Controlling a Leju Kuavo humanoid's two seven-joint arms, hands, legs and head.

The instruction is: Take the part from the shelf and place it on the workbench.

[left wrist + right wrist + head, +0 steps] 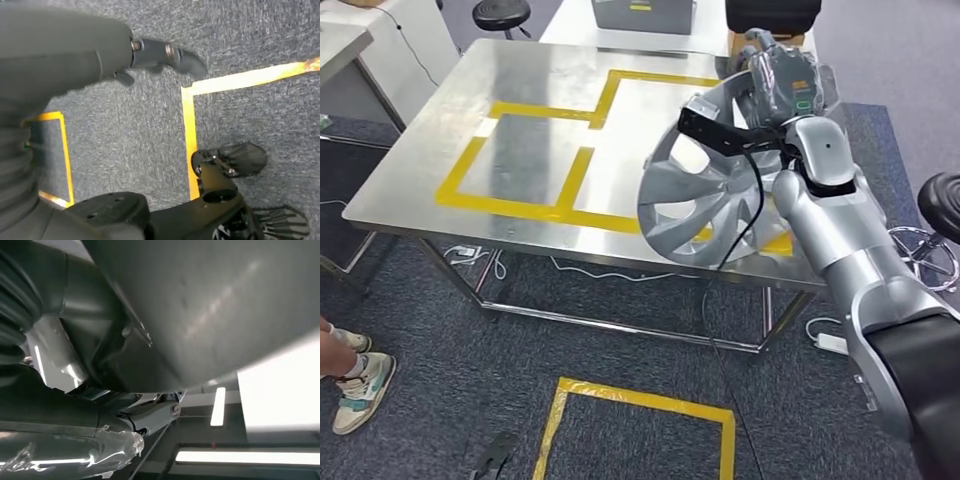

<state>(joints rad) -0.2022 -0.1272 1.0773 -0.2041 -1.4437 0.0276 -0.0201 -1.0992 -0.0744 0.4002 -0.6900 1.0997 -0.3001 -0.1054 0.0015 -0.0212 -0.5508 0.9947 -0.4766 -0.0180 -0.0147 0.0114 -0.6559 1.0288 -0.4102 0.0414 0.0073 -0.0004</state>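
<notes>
Dark blue-grey carpet (433, 330) is being crossed by yellow tape lines (637, 398), and a white cable (482, 262) is being left trailing on it. A black stool (502, 14) is being seen beyond the far edge of the metal table, a white desk (365, 50) is being glimpsed at the left, and a second stool with a chrome base (935, 240) is being shown at the right. Long ceiling lights (245, 457) are being caught glowing overhead.
</notes>
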